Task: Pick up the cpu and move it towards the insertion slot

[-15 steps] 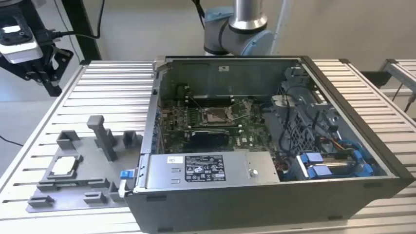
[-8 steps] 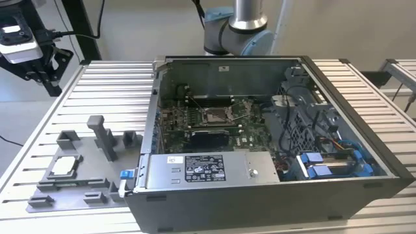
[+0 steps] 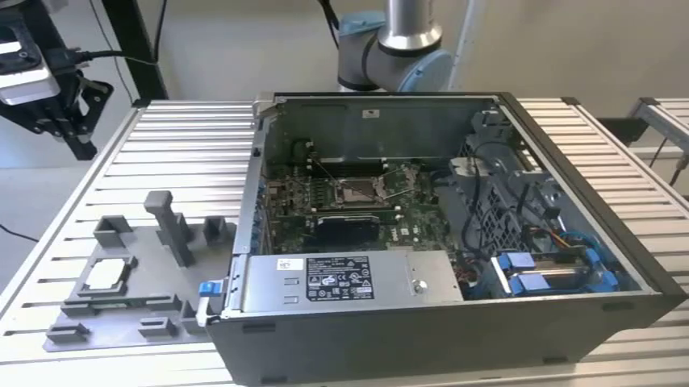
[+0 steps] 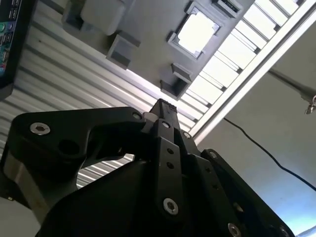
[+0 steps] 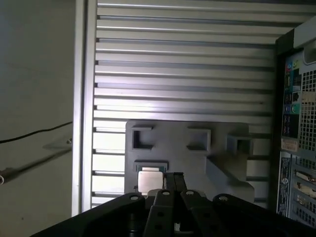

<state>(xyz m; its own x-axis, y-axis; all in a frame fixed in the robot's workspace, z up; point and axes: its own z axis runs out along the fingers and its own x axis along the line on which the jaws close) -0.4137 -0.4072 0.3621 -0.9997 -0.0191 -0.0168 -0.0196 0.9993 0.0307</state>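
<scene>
The cpu [image 3: 105, 275], a small silvery square chip, lies flat in a recess of the grey tray [image 3: 145, 262] at the exterior view's lower left. My gripper [image 3: 80, 148] hangs high above the table's far left corner, well apart from the tray, its fingers shut on nothing. Both wrist views look down past the closed fingertips [image 4: 165, 105] [image 5: 174, 177] at the cpu [image 4: 197, 30] [image 5: 149, 180] in the tray [image 4: 148, 24] [image 5: 173, 148]. The insertion slot [image 3: 356, 191], a shiny metal-framed socket with a dark centre, sits on the green motherboard inside the open computer case.
The open computer case [image 3: 431, 322] fills the middle and right of the ribbed metal table [image 3: 183, 153]. Grey upright posts [image 3: 170, 226] stand on the tray beside the cpu. The arm's base [image 3: 393, 56] rises behind the case. A black frame post [image 3: 135, 40] stands nearby.
</scene>
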